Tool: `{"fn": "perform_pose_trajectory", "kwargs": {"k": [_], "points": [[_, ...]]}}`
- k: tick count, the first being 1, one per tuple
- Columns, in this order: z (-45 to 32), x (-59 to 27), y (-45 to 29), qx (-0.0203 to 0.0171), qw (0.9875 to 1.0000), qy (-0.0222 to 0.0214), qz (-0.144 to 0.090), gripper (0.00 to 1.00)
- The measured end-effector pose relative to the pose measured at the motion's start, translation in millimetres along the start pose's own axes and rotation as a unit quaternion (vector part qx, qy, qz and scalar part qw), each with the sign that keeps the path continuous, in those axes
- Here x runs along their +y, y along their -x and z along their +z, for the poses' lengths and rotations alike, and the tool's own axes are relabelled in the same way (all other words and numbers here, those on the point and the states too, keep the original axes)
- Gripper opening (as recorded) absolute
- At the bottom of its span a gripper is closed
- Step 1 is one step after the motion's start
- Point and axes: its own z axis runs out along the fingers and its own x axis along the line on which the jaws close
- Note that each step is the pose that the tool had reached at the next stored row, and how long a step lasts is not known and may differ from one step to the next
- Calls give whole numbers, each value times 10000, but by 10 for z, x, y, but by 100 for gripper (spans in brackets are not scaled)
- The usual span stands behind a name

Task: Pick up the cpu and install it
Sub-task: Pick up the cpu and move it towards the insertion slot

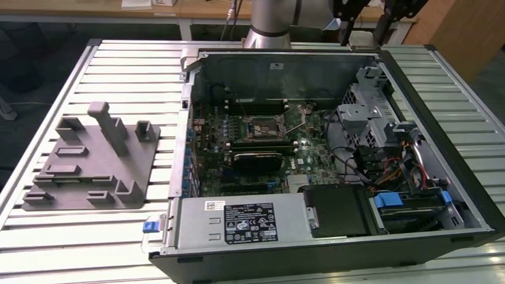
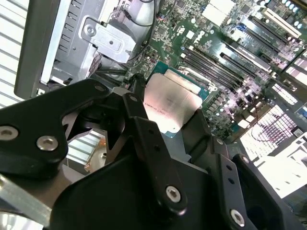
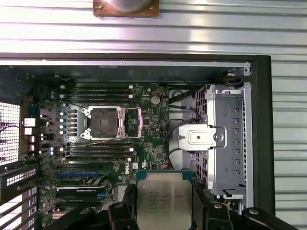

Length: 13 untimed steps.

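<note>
Slatted metal table [image 1: 118,77], open computer case [image 1: 236,71] across its middle. Clamped by opposite edges in gripper [image 3: 165,215]: cpu [image 3: 164,196], likely light, stiff, slick, fragile underneath.

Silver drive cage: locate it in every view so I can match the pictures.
Exterior view: silver drive cage, on the exterior view's right inside the case.
First wrist view: cage beside the motherboard.
Second wrist view: cage beyond the cpu gripped by the end effector.
Shared landmark: the motherboard's memory slots.
</note>
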Motion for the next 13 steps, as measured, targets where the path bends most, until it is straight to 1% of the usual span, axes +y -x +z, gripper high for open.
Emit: {"fn": "perform_pose_trajectory", "kwargs": {"k": [3,9,13], "points": [[2,0,-43,-1,10000,0,-1,55],[12,-4,-188,-8,10000,1,-1,55],[62,-7,-248,-10,10000,0,-1,55]]}}
